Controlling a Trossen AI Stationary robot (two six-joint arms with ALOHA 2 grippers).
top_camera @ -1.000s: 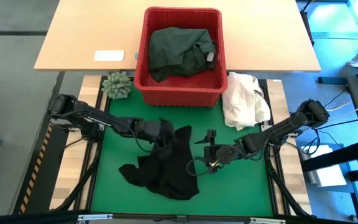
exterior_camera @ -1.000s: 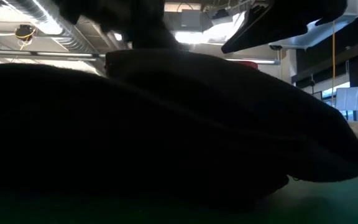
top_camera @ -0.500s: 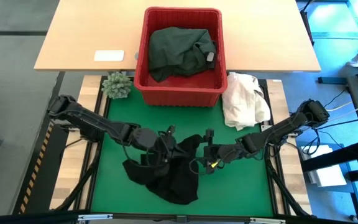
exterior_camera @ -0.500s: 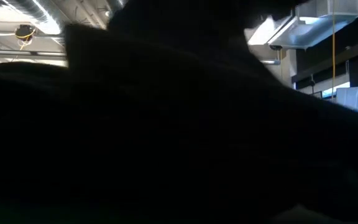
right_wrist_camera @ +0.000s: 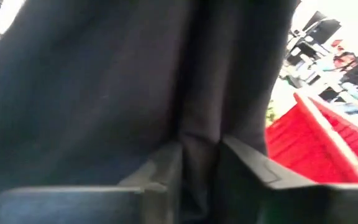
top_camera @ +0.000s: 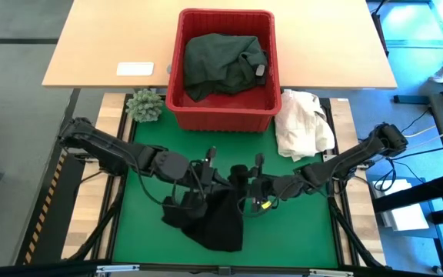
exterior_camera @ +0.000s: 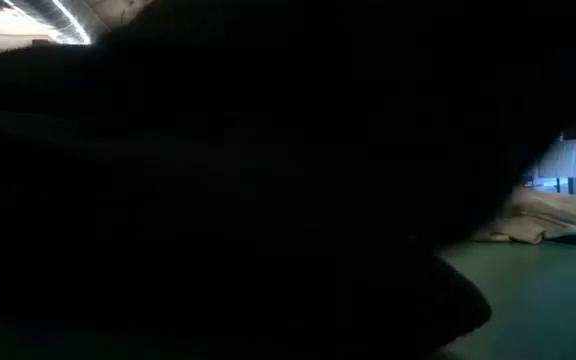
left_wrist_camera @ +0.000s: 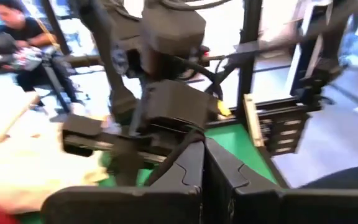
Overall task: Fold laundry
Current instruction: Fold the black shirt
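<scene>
Since the earlier frames, the black garment [top_camera: 214,219] has been gathered into a narrower bunch below the red basket [top_camera: 223,108], and the two arms have been brought closer together over it. From above, the left pincer [top_camera: 206,178] is seen at the upper left edge of the bunched cloth; in the left wrist view its fingers [left_wrist_camera: 188,171] are pressed together, and whether cloth is caught between them cannot be told. The right pincer [top_camera: 246,183] is placed just beside it, at the upper right edge of the same garment. In the right wrist view a fold of the black garment [right_wrist_camera: 197,81] is clamped between the right pincer's fingers [right_wrist_camera: 244,165] and hangs slack beyond them. The garment is held bunched over the green mat [top_camera: 298,231] of the tabletop, directly below the red basket, with most of its cloth hanging below both pincers. A dark green garment [top_camera: 223,63] is held inside the red basket. A cream-white cloth heap [top_camera: 304,123] is laid just beside the basket's right wall, and a small green plant [top_camera: 144,105] is set near its left wall. The low view is almost wholly blocked by dark cloth [exterior_camera: 218,200], with the cream-white heap [exterior_camera: 548,215] visible past it.
</scene>
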